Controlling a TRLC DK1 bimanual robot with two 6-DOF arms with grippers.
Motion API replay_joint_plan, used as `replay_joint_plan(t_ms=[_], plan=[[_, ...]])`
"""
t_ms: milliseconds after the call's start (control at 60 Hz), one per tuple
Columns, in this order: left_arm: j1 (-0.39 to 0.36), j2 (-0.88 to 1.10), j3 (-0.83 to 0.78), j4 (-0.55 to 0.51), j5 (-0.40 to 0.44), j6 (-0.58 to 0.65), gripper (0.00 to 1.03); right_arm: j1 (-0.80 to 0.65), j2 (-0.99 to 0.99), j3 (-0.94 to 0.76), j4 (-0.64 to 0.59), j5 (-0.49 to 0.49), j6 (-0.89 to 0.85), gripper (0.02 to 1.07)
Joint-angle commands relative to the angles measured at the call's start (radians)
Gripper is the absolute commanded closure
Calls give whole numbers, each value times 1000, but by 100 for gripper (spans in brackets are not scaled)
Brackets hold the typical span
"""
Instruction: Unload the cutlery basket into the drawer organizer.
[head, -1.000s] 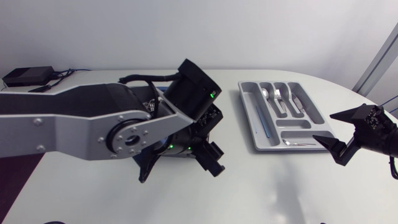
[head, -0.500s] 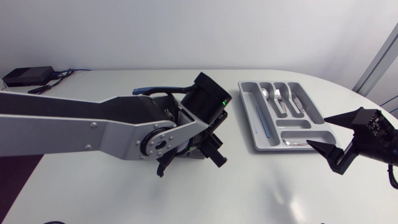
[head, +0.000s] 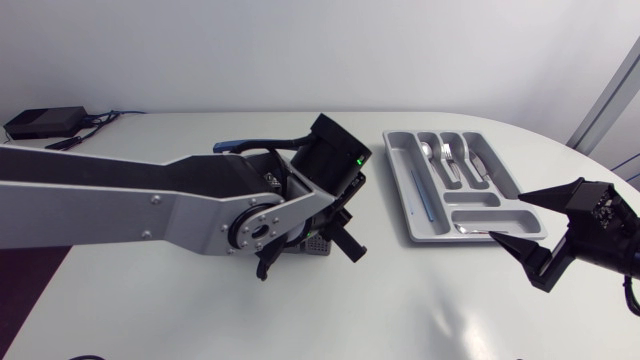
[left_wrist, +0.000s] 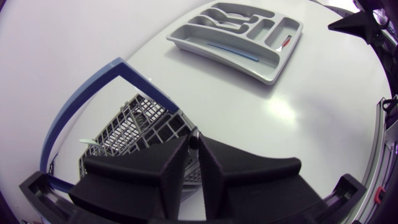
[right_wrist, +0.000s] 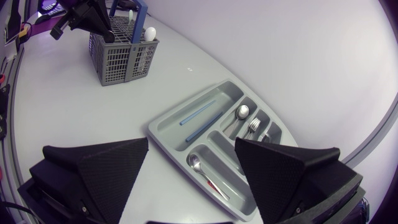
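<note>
One cutlery basket (right_wrist: 121, 53), grey wire with one blue handle (left_wrist: 74, 112), sits directly under the left gripper (left_wrist: 193, 144). The fingers are drawn almost together, with only a slit between them, and their tips are down at the basket's rim. Whether anything is caught in the slit cannot be made out. At least two pale-headed pieces (right_wrist: 149, 31) stand up out of the basket.

One grey drawer organizer (head: 394, 170) lies well ahead of the left gripper and just ahead of the right gripper (right_wrist: 192, 143), which hovers with its fingers spread wide and nothing between them. The organizer has six compartments: one long, three side by side, and two crosswise at the end nearest the right gripper.

- The long compartment holds slim blue sticks (right_wrist: 199, 113), two as far as the right wrist view shows.
- The three side-by-side compartments hold a spoon (head: 427, 152), a fork (head: 447, 155) and a knife-like piece (head: 478, 165).
- The crosswise compartment closest to the right gripper holds a second spoon (head: 480, 231).

Bare table (head: 420, 300) lies between the basket and the organizer, and more bare table lies on the near side of both grippers. The right gripper is close to the table's curved edge. One black box (head: 45, 122) sits far behind the left arm, at the table's corner.
</note>
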Motion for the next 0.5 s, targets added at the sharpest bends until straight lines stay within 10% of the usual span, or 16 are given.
replay_joint_plan(t_ms=[0,483], plan=[[1,22,22,8,-6,22,92,5,-17,-21,-21,-10,20,7],[-9,-70,1,-1,-17,60,93,19,-50,-31,-33,-7,40,7]])
